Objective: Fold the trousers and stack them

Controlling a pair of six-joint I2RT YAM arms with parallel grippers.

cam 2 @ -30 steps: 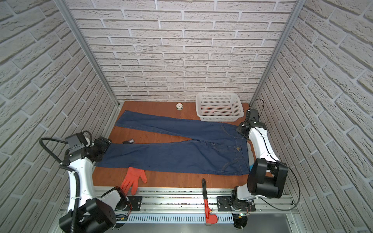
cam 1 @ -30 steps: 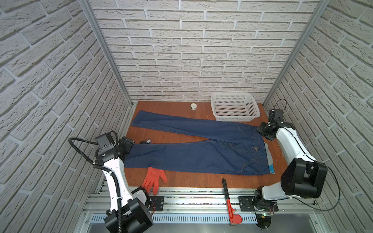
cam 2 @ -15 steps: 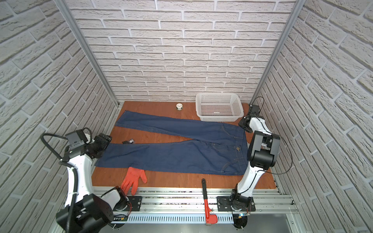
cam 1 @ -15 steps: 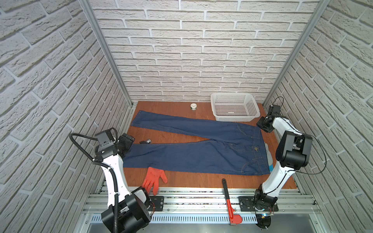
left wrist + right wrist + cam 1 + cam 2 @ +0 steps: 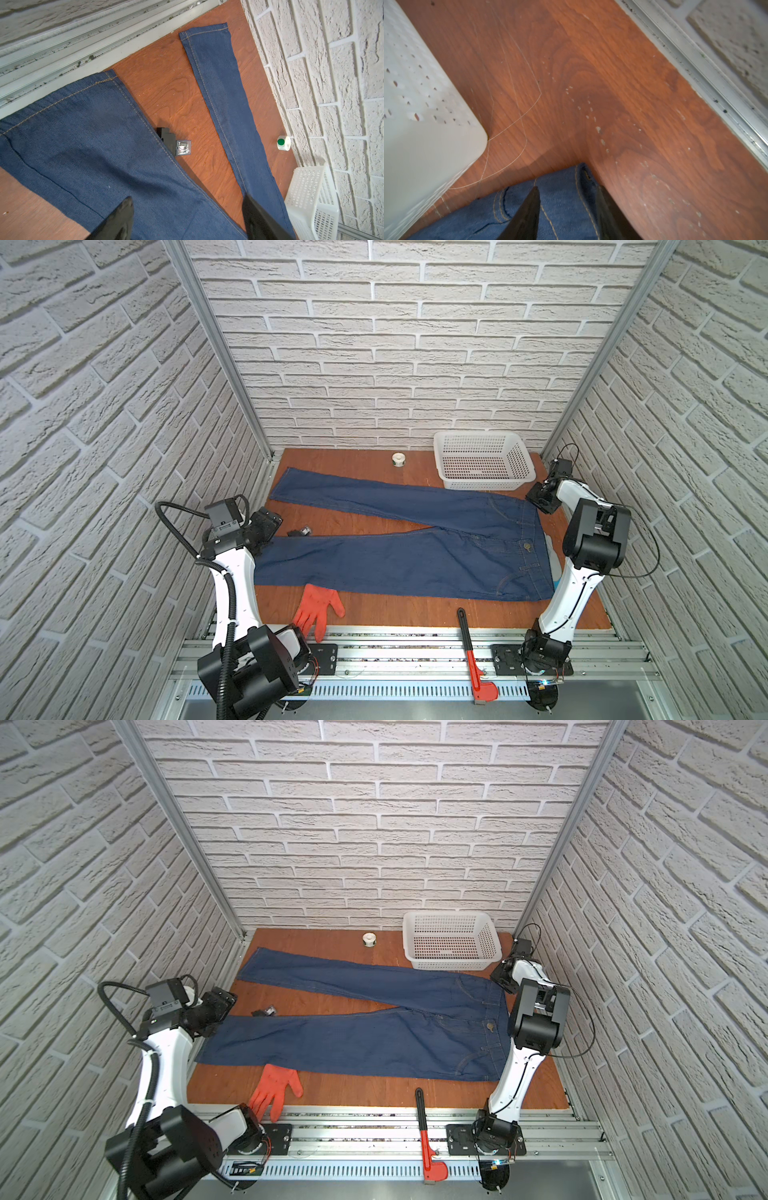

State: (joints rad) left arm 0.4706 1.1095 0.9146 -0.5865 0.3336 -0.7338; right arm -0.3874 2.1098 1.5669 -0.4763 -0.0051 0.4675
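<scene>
We see the left hand (image 5: 188, 200) released above the trousers (image 5: 395, 560), spread flat on the desk (image 5: 395, 610), the right hand (image 5: 568, 188) astride their waistband by the white basket (image 5: 482, 484), whether grasping we cannot say.

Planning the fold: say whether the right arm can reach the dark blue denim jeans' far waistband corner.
Probably yes: the right gripper hovers open over that corner of the dark blue denim jeans, nothing between.

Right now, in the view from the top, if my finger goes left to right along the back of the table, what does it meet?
jeans cuff → small white roll → white basket → right gripper
</scene>
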